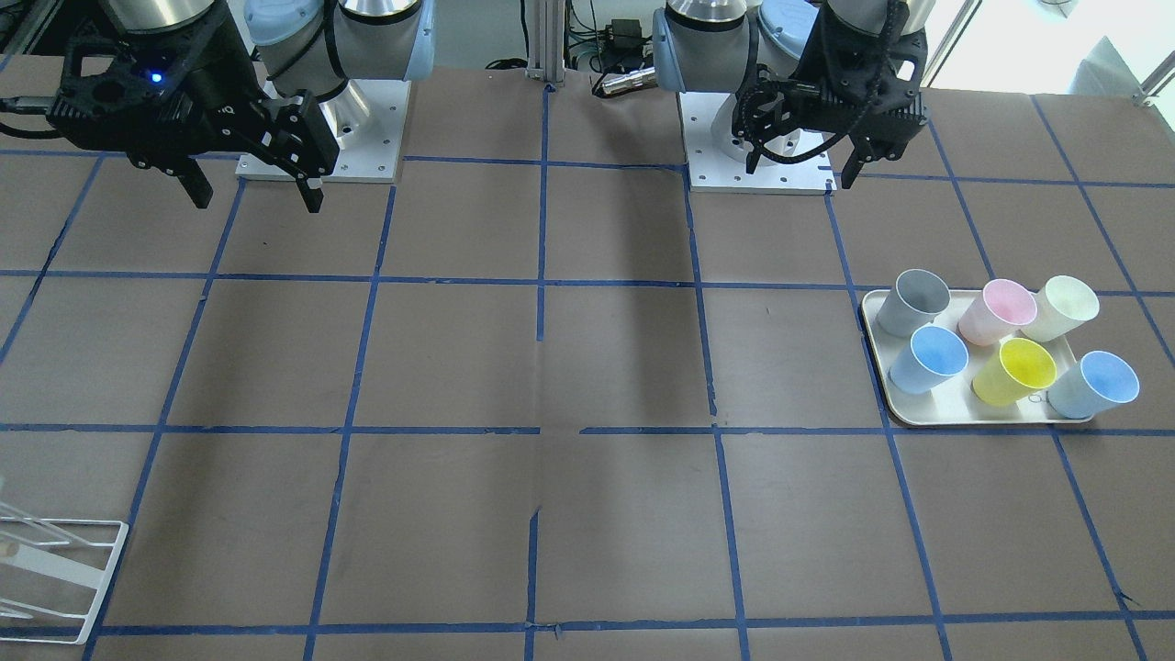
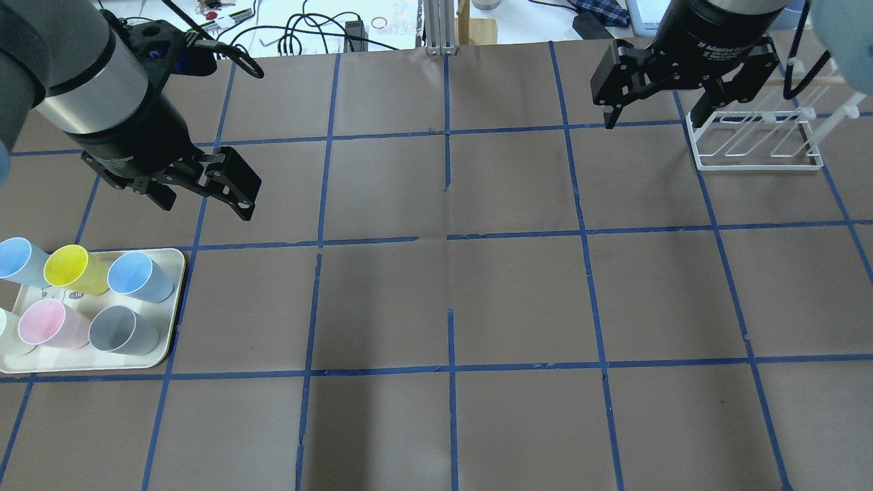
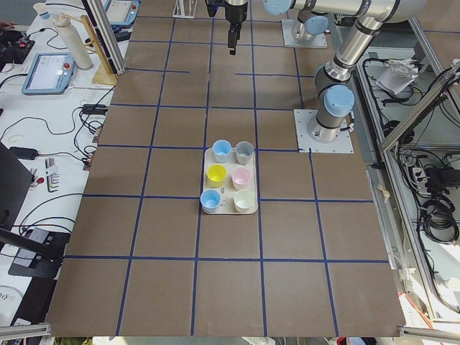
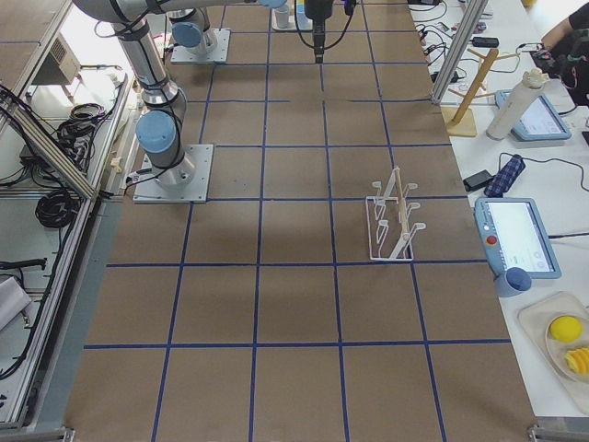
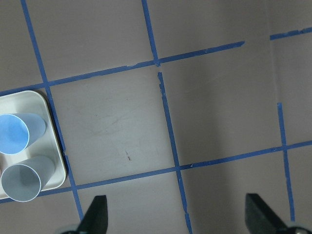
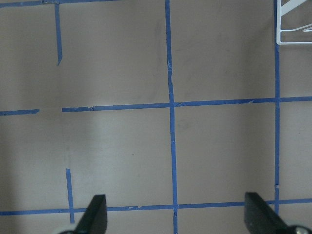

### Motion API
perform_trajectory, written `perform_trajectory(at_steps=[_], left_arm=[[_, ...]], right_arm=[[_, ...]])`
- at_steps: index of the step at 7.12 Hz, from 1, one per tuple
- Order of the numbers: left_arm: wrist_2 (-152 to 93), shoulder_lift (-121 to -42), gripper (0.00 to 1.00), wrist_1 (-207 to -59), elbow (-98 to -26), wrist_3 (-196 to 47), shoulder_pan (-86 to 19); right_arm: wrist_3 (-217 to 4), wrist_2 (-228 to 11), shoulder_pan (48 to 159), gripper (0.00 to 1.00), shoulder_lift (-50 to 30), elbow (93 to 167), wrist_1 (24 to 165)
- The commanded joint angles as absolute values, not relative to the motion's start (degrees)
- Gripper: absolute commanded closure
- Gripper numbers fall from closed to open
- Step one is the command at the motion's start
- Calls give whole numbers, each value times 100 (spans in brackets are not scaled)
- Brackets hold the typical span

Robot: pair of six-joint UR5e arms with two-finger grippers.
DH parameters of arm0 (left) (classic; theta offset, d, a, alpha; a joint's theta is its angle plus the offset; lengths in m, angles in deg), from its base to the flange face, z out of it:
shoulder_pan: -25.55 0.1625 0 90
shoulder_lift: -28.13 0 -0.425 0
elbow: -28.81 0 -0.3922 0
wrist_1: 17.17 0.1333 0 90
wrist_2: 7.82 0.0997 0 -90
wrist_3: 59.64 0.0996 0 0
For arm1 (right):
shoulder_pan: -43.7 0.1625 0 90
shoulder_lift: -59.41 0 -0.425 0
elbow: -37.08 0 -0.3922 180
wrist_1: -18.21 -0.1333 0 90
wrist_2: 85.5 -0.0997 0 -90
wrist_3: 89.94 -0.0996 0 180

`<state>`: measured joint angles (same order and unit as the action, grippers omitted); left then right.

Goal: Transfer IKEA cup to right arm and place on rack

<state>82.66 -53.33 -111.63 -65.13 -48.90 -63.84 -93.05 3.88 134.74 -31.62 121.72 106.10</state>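
Right gripper (image 2: 656, 112), lettered "2F Adaptive", and left gripper (image 2: 204, 204) both spread wide, empty

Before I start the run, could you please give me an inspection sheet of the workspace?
Surface: brown table with a blue tape grid.
Job's things: one blue cup and a second blue cup, upright on the cream tray; white rack, no cup on it.
Clutter: yellow cup, pink cup, grey cup, cream cup, same tray.
Grippers: left gripper open, empty, near the tray; right gripper open, empty, near the rack.
Cables: loose black cable at the left wrist.
Surroundings: desk cables beyond the far edge; teach pendant on the side bench.
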Motion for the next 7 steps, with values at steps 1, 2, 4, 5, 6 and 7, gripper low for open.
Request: perform_trajectory(at_steps=[1, 2, 4, 5, 6, 7], left_arm=[[8253, -5247, 0, -11227, -6453, -4900, -6383], [8227, -5229, 0, -11166, -6540, -4900, -6366], [8253, -5255, 0, -11174, -6629, -4848, -6305], [8253, -5368, 0, -11157, -6716, -4813, -6078], [8244, -5413, 0, -11131, -6795, -4804, -5850], [8244, -5405, 0, -11096, -6805, -4647, -5586]], right_arm=[[-9302, 388, 13458, 0, -3156, 12172, 10601], [-9302, 388, 13458, 0, -3156, 12172, 10601], [-9302, 380, 13467, 0, -3165, 12181, 10601], [-9293, 380, 13467, 0, -3156, 12181, 10610], [-9293, 388, 13467, 0, -3174, 12181, 10601], [-9198, 380, 13475, 0, -3191, 12181, 10619]])
